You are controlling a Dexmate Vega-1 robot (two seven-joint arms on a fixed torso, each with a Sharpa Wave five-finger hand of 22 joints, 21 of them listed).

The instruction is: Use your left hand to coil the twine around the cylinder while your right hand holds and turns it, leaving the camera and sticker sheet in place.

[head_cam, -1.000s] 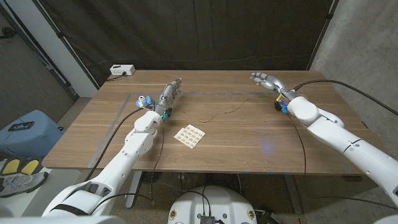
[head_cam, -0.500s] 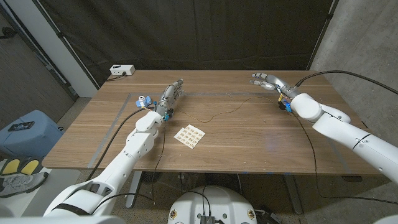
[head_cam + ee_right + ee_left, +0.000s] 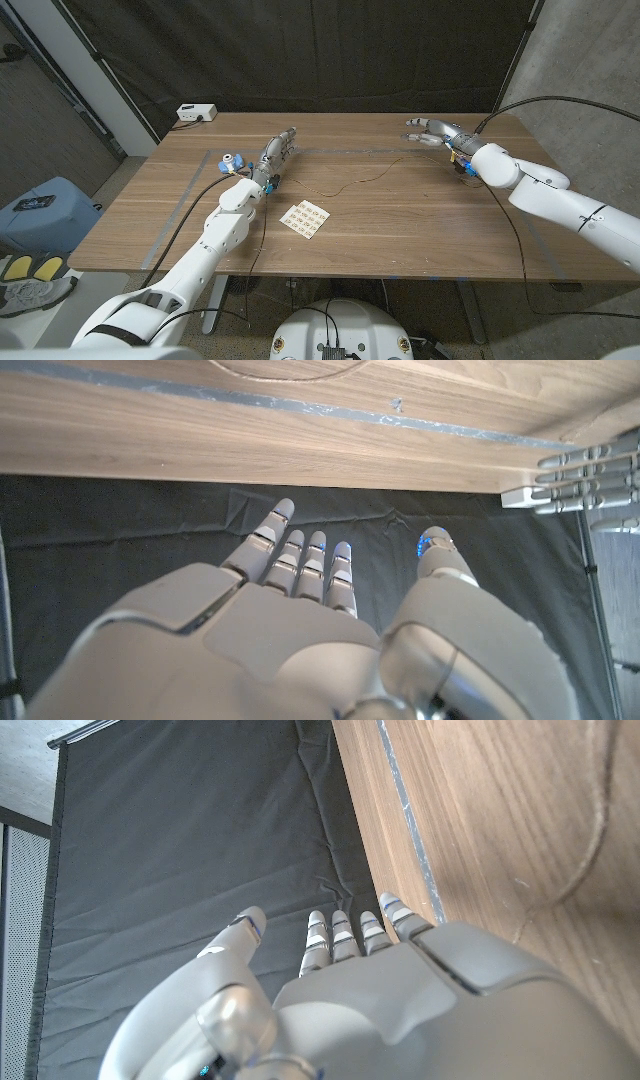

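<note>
A thin strand of twine [image 3: 345,184] lies in loose waves on the wooden table [image 3: 400,225], running from near my left hand toward my right hand. It also shows as a fine line on the wood in the left wrist view [image 3: 598,815] and as a curve in the right wrist view [image 3: 290,372]. My left hand [image 3: 276,155] stands at the twine's left end, fingers straight and apart, holding nothing. At the far right of the table my right hand [image 3: 432,130] hovers with fingers spread and empty. A white sticker sheet [image 3: 305,219] lies near the front middle.
A small white box [image 3: 196,113] with a cable sits at the table's far left corner. Dark curtains hang behind the table. A blue bin [image 3: 40,205] stands on the floor to the left. Black cables trail from both arms.
My right forearm has swung outward to the right, and the hand has shifted slightly right. The left arm, twine and sticker sheet have not moved.
</note>
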